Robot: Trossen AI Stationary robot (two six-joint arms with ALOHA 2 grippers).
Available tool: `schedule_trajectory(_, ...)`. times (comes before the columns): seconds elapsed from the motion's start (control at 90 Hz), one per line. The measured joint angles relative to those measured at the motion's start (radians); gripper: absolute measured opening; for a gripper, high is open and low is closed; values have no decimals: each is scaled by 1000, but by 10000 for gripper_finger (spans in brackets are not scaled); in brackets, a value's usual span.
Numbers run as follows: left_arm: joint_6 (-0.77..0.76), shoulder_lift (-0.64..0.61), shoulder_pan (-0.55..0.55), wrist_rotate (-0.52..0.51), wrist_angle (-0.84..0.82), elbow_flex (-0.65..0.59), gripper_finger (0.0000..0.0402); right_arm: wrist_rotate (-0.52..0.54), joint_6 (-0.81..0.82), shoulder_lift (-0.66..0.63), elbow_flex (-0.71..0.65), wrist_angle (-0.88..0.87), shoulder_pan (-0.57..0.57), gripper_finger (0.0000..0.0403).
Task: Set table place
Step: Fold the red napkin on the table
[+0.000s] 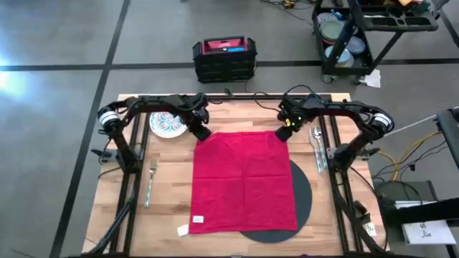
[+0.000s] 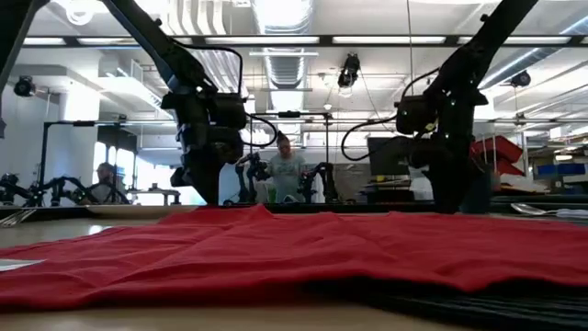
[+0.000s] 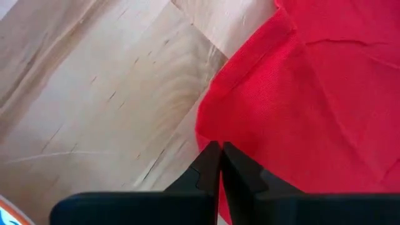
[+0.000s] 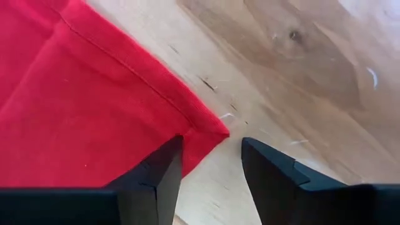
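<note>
Both wrist views settle it: left gripper (image 3: 220,156) fingers seemingly clenched on napkin (image 1: 242,179) edge; right gripper (image 4: 211,164) fingers released.

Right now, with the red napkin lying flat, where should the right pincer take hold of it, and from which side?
Probably at the far right corner of the napkin. That corner tip lies on bare table, off the round mat, between the open fingers of the right pincer. Come from above, one finger each side of the tip.
</note>
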Motion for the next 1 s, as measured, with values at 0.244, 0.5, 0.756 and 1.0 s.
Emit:
schedule_trajectory(0.244, 0, 0, 0, -1, 2, 0, 0, -29, -17, 12, 0, 28, 0, 103)
schedule_trajectory(0.5, 0, 0, 0, -10, 3, 0, 0, -52, -16, 15, -3, 51, 2, 8)
schedule_trajectory(0.756, 14, -20, 0, -19, -8, 0, 0, -30, 0, -63, -6, 30, -4, 1)
schedule_trajectory(1.0, 12, -98, 0, -20, -51, 0, 0, -28, 0, -165, -5, -54, -14, 1)
